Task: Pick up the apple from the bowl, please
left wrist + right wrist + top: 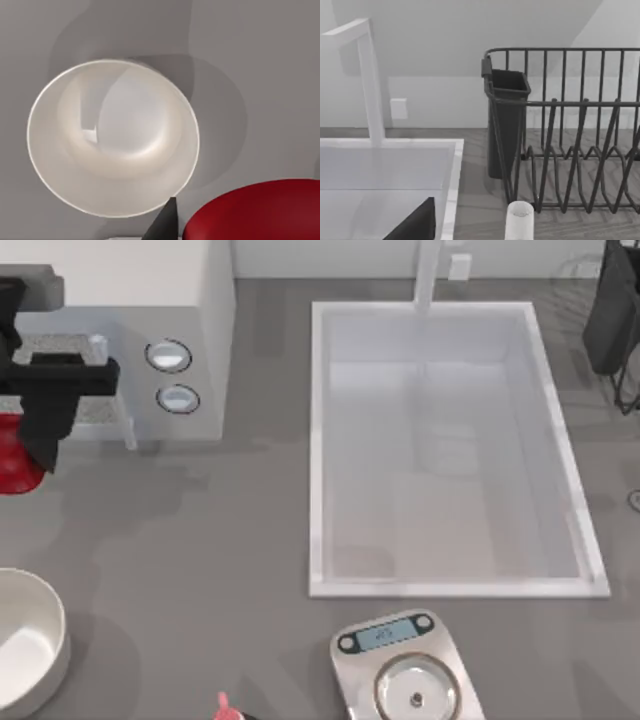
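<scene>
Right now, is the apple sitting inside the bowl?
No, the bowl holds nothing, and the apple is up in the left gripper, outside the rim.

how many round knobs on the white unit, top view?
2: the upper knob and the lower knob, both on the white unit at the table's left. The left arm may hide more.

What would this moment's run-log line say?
left gripper: shut on apple, raised | bowl: empty | right arm: parked far right

The top view looks straight down on the counter. The left wrist view looks down on the bowl (112, 137), sharing it with the top view's 8 o'clock corner (30, 645). The right wrist view faces level over the sink (390, 175) toward the rack (570, 130).
</scene>
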You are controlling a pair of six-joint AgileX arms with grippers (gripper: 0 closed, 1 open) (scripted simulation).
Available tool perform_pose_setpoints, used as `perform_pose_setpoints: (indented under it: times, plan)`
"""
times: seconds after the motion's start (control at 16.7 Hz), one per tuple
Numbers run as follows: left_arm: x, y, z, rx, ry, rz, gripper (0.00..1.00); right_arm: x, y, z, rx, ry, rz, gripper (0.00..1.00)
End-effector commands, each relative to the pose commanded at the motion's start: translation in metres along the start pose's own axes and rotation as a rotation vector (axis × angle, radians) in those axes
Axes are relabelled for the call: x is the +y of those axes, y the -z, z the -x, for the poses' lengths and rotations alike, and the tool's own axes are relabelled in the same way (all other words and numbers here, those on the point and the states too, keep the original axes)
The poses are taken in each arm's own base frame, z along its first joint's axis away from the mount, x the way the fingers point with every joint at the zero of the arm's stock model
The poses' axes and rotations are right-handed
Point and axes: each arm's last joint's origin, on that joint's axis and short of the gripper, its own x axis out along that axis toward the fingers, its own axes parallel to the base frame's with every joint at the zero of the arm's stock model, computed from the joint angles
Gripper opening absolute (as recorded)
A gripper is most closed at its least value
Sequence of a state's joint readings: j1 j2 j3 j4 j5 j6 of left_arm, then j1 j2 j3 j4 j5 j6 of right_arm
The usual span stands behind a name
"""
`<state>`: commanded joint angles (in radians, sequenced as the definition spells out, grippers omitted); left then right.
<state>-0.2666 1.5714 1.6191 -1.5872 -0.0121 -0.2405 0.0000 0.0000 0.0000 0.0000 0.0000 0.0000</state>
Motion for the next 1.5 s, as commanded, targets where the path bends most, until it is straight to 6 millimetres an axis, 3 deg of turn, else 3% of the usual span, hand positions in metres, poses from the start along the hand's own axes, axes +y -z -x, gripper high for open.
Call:
perform_pose_setpoints:
  times: [0.24, 0.42, 0.84, 0.96, 1.32, 1.5]
  plan:
    - [-0.081, -0.017, -0.043, 0.026, 0.003, 0.004, 0.0, 0.0, 0.0, 0.0, 0.0, 0.0, 0.0, 1.0]
    - [-0.116, -0.017, -0.065, 0.033, 0.004, 0.005, 0.0, 0.0, 0.0, 0.0, 0.0, 0.0, 0.0, 1.0]
    - [-0.118, -0.018, -0.071, 0.032, 0.005, 0.006, 0.0, 0.0, 0.0, 0.0, 0.0, 0.0, 0.0, 1.0]
    - [-0.119, -0.019, -0.088, 0.037, 0.002, 0.006, 0.0, 0.0, 0.0, 0.0, 0.0, 0.0, 0.0, 1.0]
    - [-0.121, -0.017, -0.162, 0.023, 0.011, 0.006, 0.0, 0.0, 0.0, 0.0, 0.0, 0.0, 0.0, 1.0]
    - [-0.12, -0.013, -0.178, 0.033, 0.004, 0.005, 0.0, 0.0, 0.0, 0.0, 0.0, 0.0, 0.0, 1.0]
